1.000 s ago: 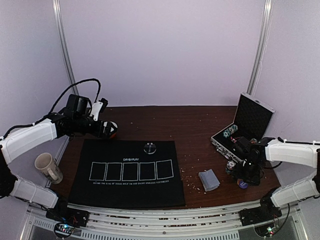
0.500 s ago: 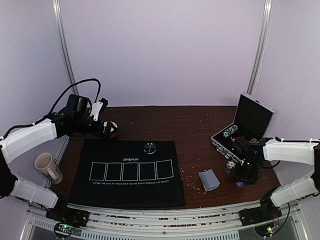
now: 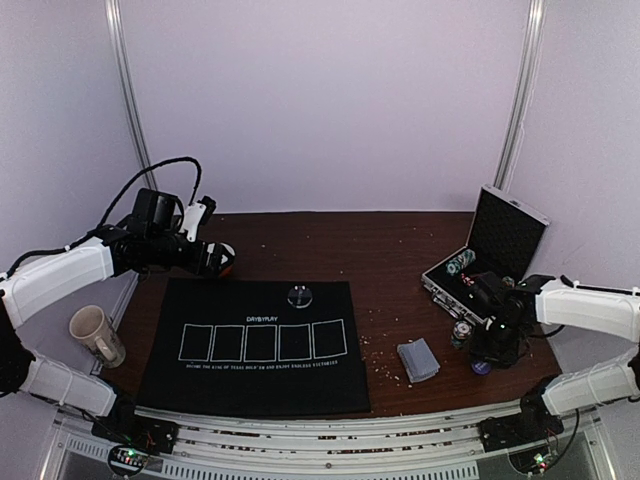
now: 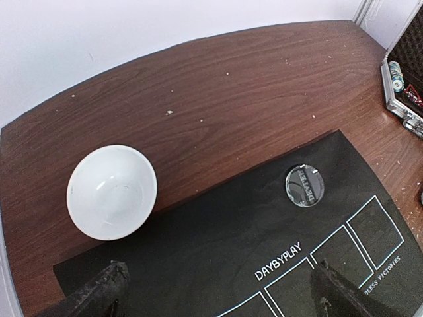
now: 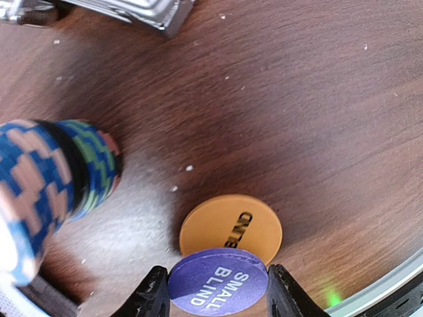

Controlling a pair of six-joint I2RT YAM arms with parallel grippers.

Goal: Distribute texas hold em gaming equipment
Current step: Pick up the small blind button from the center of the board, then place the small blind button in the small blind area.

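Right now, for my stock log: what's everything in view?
Black felt mat: one, near centre.
Clear round disc: one, mat's far edge.
Round bowl: one, white inside, beyond mat's left corner.
Beige mug: one, left of mat.
Grey-blue card deck: one, right of mat.
Silver metal case: one, open, far right.
Chip stack: one, multicoloured, near case.
Orange round chip: one, flat, near right.
Purple round chip: one, overlapping the orange.
Left end effector: open, by the bowl.
Right end effector: closed on purple chip.
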